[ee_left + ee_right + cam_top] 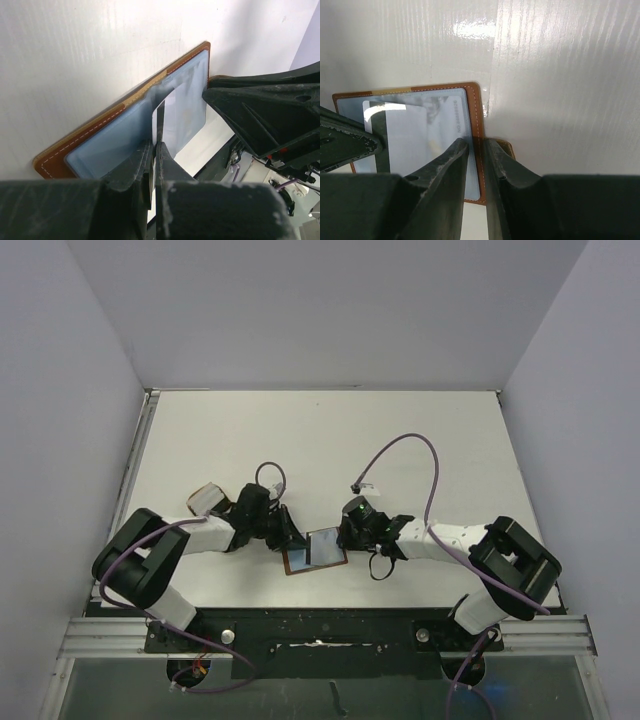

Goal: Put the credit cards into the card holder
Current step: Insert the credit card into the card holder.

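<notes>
The card holder [316, 551] lies open on the white table, brown leather outside and pale blue inside [112, 142]. My left gripper [154, 146] is shut on a pale credit card [172, 117], which I see edge-on with its far end over the holder's inner pocket. From the right wrist the same card [407, 135] shows against the blue lining. My right gripper [476, 142] is slightly open around the holder's stitched brown edge [479, 115], one finger on each side. From above, the left gripper [293, 538] and right gripper [345, 538] flank the holder.
A brown box with pale cards in it sits at the left beside the left arm's wrist. A purple cable [420, 455] loops over the table behind the right arm. Grey walls close in the table's left, right and far sides.
</notes>
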